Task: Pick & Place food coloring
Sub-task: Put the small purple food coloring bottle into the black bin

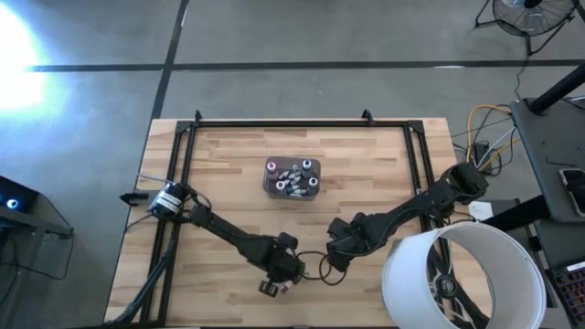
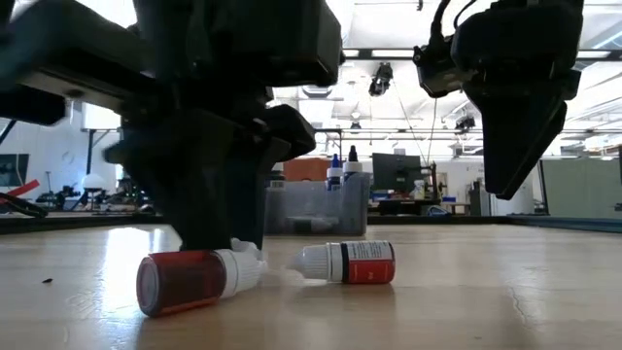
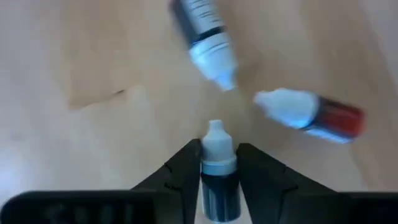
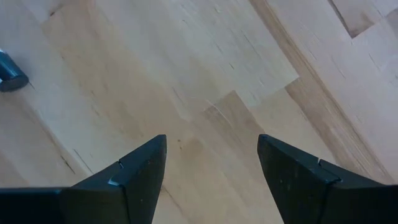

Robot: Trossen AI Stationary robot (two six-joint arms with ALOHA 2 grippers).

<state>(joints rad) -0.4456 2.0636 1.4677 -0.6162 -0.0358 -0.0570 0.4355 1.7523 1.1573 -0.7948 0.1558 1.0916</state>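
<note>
Three food coloring bottles lie on their sides on the wooden table near its near edge. My left gripper (image 3: 219,186) points down, shut on a dark blue bottle with a white cap (image 3: 217,162). Just beyond it lie a dark-labelled bottle (image 3: 202,31) and a red one (image 3: 314,115), their white tips pointing at each other. The low view shows a red bottle (image 2: 194,280) and a red-labelled one (image 2: 350,262) under my left gripper (image 1: 272,285). My right gripper (image 1: 331,260) hangs open above bare wood (image 4: 211,168), a little to the right. My left gripper pinches the dark blue bottle by its white cap, between the two fingers (image 3: 186,174). The fingers come from above, slanting down, one on each side. The cap's tip sticks out past the fingertips. I cannot tell whether the bottle rests on the table.
A grey translucent tub (image 1: 291,178) with several more bottles stands at mid-table, farther back. A black frame (image 1: 302,123) runs along the table's far and side edges. A large white round container (image 1: 457,274) stands at the near right corner.
</note>
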